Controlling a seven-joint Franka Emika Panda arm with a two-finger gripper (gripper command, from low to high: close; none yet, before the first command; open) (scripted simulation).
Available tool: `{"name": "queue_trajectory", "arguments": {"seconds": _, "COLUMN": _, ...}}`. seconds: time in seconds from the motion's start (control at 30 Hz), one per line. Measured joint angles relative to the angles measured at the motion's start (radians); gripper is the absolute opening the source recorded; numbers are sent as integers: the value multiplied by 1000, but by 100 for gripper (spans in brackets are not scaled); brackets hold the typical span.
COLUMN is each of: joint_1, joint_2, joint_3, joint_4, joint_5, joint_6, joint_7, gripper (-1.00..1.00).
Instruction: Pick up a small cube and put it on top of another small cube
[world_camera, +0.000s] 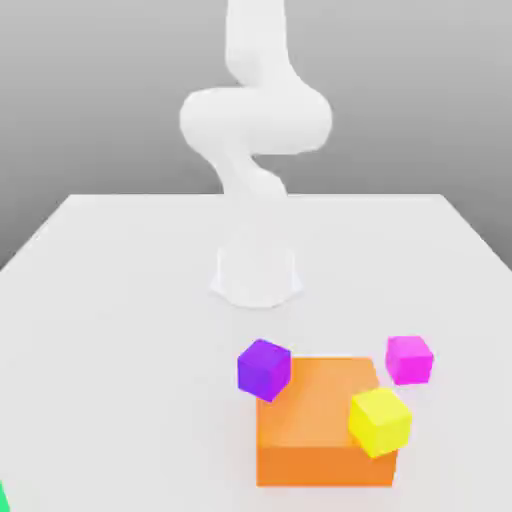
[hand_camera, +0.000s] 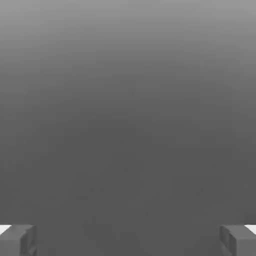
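The pink cube (world_camera: 409, 360) looked light and stiff, best taken by two opposite flat sides; the tool (hand_camera: 128, 241) stood wide apart, empty.

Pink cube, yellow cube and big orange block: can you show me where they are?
Pink cube (world_camera: 409, 361): exterior view, on its front face.
Yellow cube (world_camera: 380, 423): exterior view, on its middle.
Orange block (world_camera: 315, 466): exterior view, on its front side.
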Motion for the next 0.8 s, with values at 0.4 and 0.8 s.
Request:
{"name": "queue_trajectory", "arguments": {"seconds": 0.4, "joint_1": 372, "joint_2": 415, "joint_3": 50, "joint_4": -331, "joint_5": 36, "joint_6": 307, "joint_7": -540, "gripper": 0}}
{"name": "queue_trajectory", "arguments": {"seconds": 0.8, "joint_1": 588, "joint_2": 875, "joint_3": 77, "joint_4": -507, "joint_5": -94, "joint_6": 658, "joint_7": -780, "gripper": 0}}
